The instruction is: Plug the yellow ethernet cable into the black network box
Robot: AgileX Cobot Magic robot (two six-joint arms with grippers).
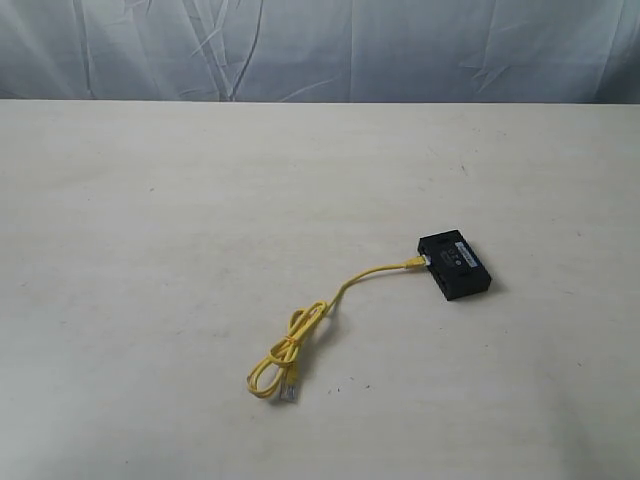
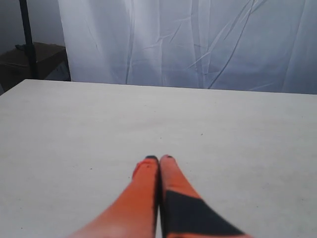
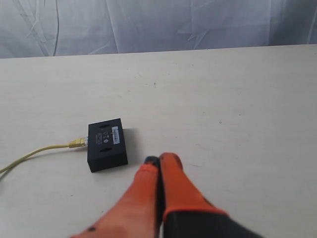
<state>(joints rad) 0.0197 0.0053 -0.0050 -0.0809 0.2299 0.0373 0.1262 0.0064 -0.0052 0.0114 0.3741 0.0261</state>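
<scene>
Orange left gripper: fingers pressed together with nothing between them, over bare table; its own camera shows neither cable nor box, and the exterior view does not show the gripper.
Free plug: lies loose on the table at the near end of the cable, left of centre, well apart from the box.
Yellow ethernet cable: doubled into a narrow loop just above the free plug, then runs up and to the right in one slack curve to the box.
Far plug: sits at the left side of the box, apparently in a port; whether the latch has caught is too small to tell.
Black network box: flat on the table right of centre, label up, held by nothing.
Orange right gripper: closed and empty, near the box but apart from it.
Risk, seating: if the far plug is only resting in the port, a light tug on the cable probably pulls it out.
Risk, sliding: the box looks light; a push on the plug with nothing bracing the box likely shoves it away instead of seating the plug.
Risk, snagging: an arm crossing the slack loop could drag the cable and box together.
Risk, nudging: the right gripper is close enough that a careless sweep could turn the box.
</scene>
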